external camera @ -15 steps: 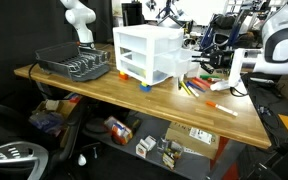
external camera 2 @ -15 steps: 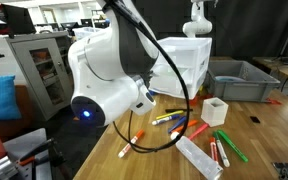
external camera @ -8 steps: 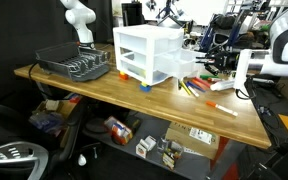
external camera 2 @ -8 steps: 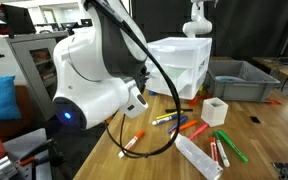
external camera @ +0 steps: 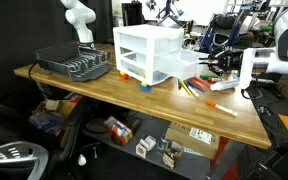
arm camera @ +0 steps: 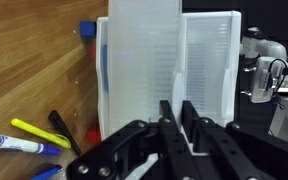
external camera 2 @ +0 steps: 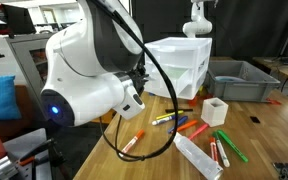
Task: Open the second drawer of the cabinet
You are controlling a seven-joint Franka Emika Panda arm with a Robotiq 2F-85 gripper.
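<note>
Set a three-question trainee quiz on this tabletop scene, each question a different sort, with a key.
1. True or false: the black wire dish rack stands on the wooden table, beside the white translucent plastic cabinet.
2. What lies on the table on the side of the cabinet away from the rack? A) coloured marker pens B) plates C) a sponge
3. Fill in: in the wrist view, the cabinet foot at the top left is coloured ___.

Key: 1 true; 2 A; 3 blue.
</note>
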